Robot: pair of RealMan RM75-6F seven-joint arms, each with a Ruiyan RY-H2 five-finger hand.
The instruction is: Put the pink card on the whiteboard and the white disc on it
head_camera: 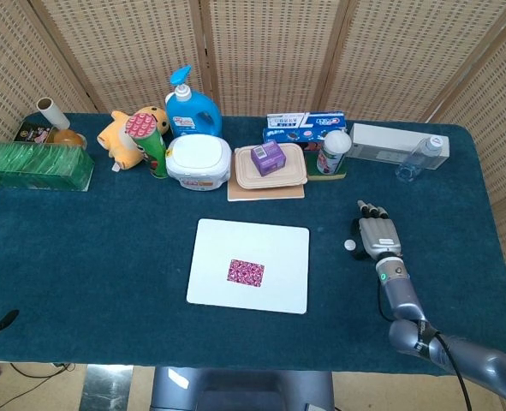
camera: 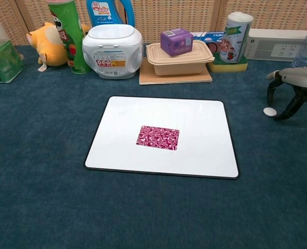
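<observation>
The whiteboard (head_camera: 274,244) (camera: 205,124) lies flat in the middle of the blue table. The pink patterned card (head_camera: 246,272) (camera: 158,137) rests on it, slightly left of its centre. A small white disc (head_camera: 349,245) (camera: 270,111) lies on the cloth to the right of the board. My right hand (head_camera: 378,236) (camera: 293,83) is just to the right of the disc, palm down. Its fingers (camera: 294,104) and thumb stand apart on either side of the disc, which sits on the table. My left hand's fingers show at the left edge of the head view.
Along the back stand a green box (head_camera: 37,166), plush toy (head_camera: 122,134), chips can (head_camera: 150,144), blue pump bottle (head_camera: 191,107), white tub (head_camera: 199,160), a lunch box with a purple carton (head_camera: 268,158), a cup (head_camera: 333,151), a power strip (head_camera: 385,142) and a bottle (head_camera: 420,157).
</observation>
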